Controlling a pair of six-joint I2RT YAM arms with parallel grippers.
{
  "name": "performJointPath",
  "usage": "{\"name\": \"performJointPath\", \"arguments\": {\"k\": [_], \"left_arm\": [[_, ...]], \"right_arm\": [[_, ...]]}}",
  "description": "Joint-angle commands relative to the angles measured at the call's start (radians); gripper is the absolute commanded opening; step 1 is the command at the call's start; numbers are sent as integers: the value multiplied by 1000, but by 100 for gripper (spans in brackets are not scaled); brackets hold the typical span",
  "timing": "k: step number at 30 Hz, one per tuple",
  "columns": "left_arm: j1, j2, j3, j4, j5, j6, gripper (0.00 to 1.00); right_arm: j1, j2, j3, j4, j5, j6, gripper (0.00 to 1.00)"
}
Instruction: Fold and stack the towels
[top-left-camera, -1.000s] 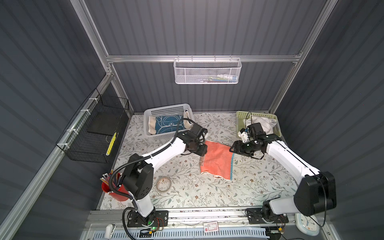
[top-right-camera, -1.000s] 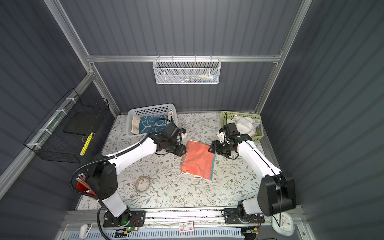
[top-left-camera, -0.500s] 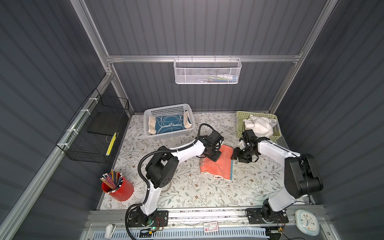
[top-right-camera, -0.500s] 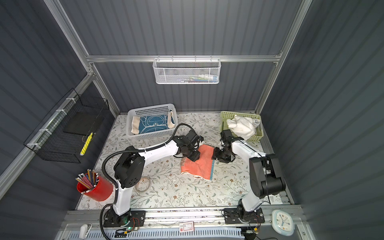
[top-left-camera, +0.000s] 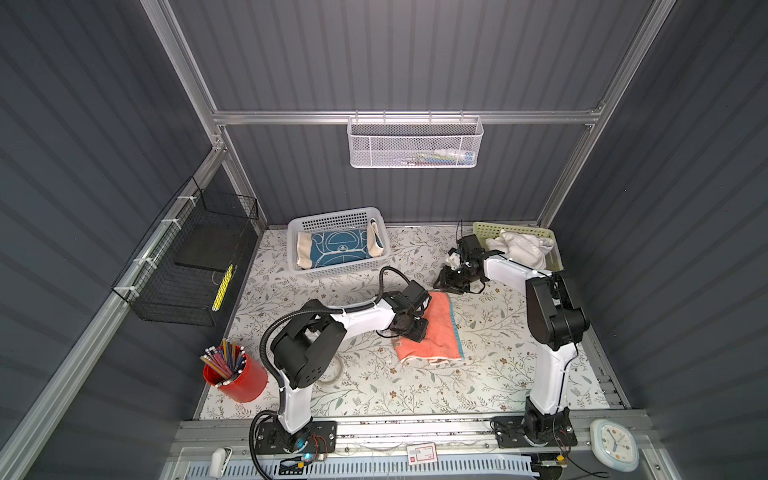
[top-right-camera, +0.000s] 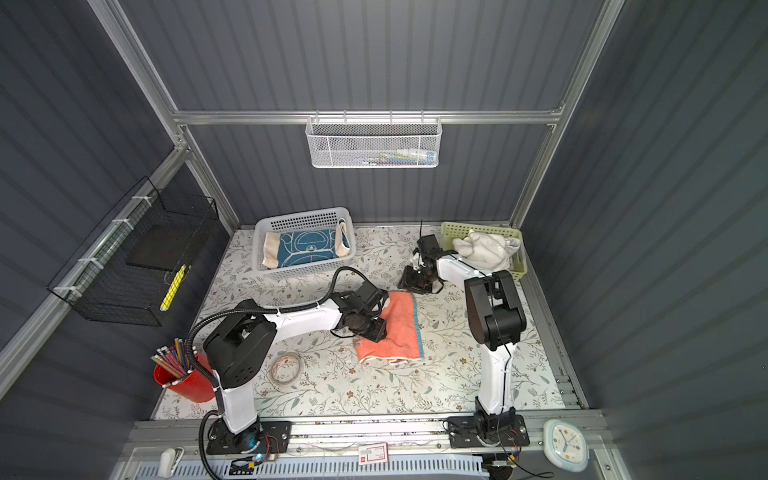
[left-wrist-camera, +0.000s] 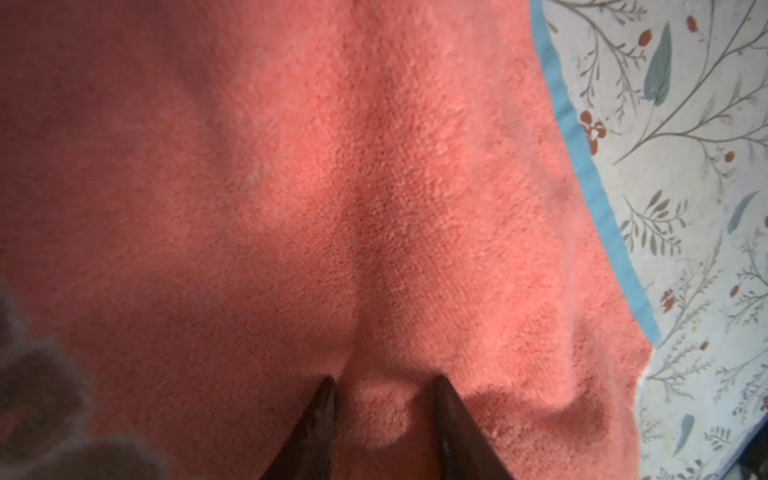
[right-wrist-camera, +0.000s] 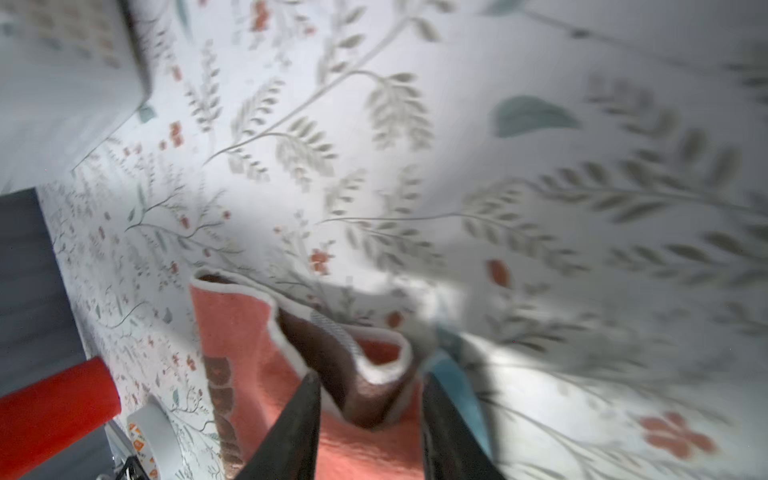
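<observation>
A coral-orange towel (top-left-camera: 436, 328) (top-right-camera: 401, 324) with a blue edge lies folded mid-table. My left gripper (top-left-camera: 409, 332) (top-right-camera: 370, 330) sits at its near left corner; in the left wrist view the fingertips (left-wrist-camera: 326, 399) straddle a bunched ridge of the coral towel (left-wrist-camera: 374, 208), so my left gripper (left-wrist-camera: 384, 399) is part open. My right gripper (top-left-camera: 446, 286) (top-right-camera: 409, 284) is at the far right corner, part open at a curled brown-backed fold of that towel (right-wrist-camera: 249, 353). A blue towel (top-left-camera: 336, 249) lies in the white basket (top-left-camera: 332, 216). A white towel (top-left-camera: 521, 247) fills the green basket (top-left-camera: 484, 228).
A red pencil cup (top-left-camera: 235, 376) stands at the near left, with a tape roll (top-right-camera: 286, 368) beside the left arm. A black wire basket (top-left-camera: 187, 266) hangs on the left wall and a white mesh basket (top-left-camera: 413, 143) on the back rail. A clock (top-left-camera: 614, 444) lies by the front rail.
My left gripper has slid toward the towel's near left corner and is part open there. My right gripper has moved to the far right corner and narrowed its jaws around the fold.
</observation>
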Motion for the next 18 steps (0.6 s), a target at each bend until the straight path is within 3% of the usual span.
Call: {"name": "performJointPath", "arguments": {"k": [1, 5, 9, 18], "left_arm": [[-9, -89, -95, 22, 53, -121, 41], [-19, -208, -158, 15, 44, -156, 43], [-14, -250, -50, -115, -56, -27, 47], [17, 79, 406, -280, -76, 275, 50]], "right_arm": [[75, -30, 36, -24, -114, 2, 40], [115, -118, 12, -33, -133, 17, 47], [71, -259, -74, -84, -30, 44, 51], [-42, -516, -472, -197, 112, 52, 54]]}}
